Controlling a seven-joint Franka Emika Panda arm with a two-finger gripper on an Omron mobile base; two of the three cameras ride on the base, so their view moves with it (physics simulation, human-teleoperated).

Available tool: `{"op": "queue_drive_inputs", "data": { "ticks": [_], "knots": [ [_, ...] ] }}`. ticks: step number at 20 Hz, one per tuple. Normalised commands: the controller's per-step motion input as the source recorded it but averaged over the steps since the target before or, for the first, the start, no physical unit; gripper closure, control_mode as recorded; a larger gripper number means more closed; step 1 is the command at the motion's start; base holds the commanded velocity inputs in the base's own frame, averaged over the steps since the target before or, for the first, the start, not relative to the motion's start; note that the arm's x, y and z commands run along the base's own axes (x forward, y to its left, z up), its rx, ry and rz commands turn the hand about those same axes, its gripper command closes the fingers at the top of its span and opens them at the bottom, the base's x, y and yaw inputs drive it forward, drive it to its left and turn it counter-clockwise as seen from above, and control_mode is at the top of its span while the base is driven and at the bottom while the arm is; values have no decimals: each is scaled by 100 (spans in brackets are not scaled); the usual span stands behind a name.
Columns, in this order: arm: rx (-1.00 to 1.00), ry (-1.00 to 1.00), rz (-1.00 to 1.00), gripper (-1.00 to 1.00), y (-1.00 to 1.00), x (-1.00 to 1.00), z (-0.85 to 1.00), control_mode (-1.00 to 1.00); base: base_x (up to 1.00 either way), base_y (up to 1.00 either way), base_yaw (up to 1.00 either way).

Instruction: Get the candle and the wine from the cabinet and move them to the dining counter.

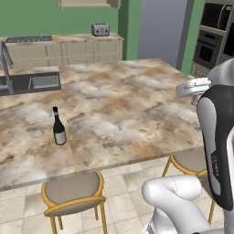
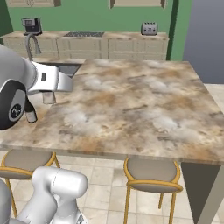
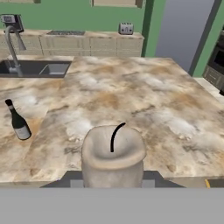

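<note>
Green-walled kitchen; wine (image 1: 59, 128) stands near the counter's (image 1: 128, 100) near edge. Candle (image 3: 113, 155) is gripped in the hand (image 3: 113, 183) short of the counter; next, carrying it forward over the counter is called for.

A home kitchen: marbled island counter (image 1: 128, 105) with sink (image 1: 32, 83) and faucet (image 1: 5, 64) at its left edge, stools (image 2: 151, 175) beneath the near edge, toaster (image 1: 100, 29), cooktop (image 2: 84, 34), wall ovens (image 1: 210, 41) beyond.
</note>
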Motion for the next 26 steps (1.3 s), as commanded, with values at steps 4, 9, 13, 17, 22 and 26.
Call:
{"op": "queue_drive_inputs", "data": {
  "ticks": [4,9,13,17,22,26],
  "knots": [
    [0,0,0,100,0,0,0,100,36,36,0],
    [-1,1,0,100,18,29,-23,-100,29,22,0],
    [-5,10,6,100,56,100,-69,-100,0,0,0],
    [-2,9,7,100,44,100,-83,-100,0,0,0],
    [0,3,12,100,6,100,-87,-100,0,0,0],
    [0,3,15,100,4,100,-80,-100,0,0,0]
  ]
}}
